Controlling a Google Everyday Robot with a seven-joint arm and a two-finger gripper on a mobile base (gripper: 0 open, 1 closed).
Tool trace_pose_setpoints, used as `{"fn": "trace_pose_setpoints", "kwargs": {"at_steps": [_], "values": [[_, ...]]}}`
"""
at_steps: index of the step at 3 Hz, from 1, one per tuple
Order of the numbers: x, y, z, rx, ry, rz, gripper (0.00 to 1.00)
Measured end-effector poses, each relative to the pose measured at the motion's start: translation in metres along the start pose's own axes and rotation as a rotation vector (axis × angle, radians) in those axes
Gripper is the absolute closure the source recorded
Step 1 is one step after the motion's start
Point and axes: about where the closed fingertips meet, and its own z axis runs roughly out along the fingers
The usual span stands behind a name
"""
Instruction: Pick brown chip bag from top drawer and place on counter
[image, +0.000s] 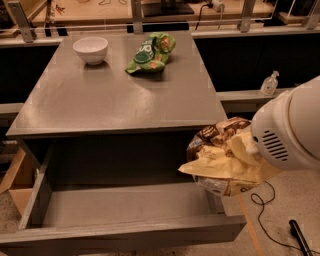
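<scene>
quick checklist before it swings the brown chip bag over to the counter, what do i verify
1. Brown chip bag out of the top drawer: ok, it hangs above the drawer's right end.
2. Pincer at the bag, beside the white arm: grip ok.
3. Bag's underside higher than the counter edge: cannot tell.
4. Bare counter near the front right corner: ok.
5. Green chip bag and white bowl far from that corner: ok.
</scene>
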Motion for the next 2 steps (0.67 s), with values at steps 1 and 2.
{"fn": "trace_pose_setpoints", "kwargs": {"at_steps": [1,2], "values": [[-0.0631,0.0064,0.003,-0.014,-0.11,-0.103,1.0],[-0.0631,0.0064,0.003,-0.014,-0.11,-0.103,1.0]]}}
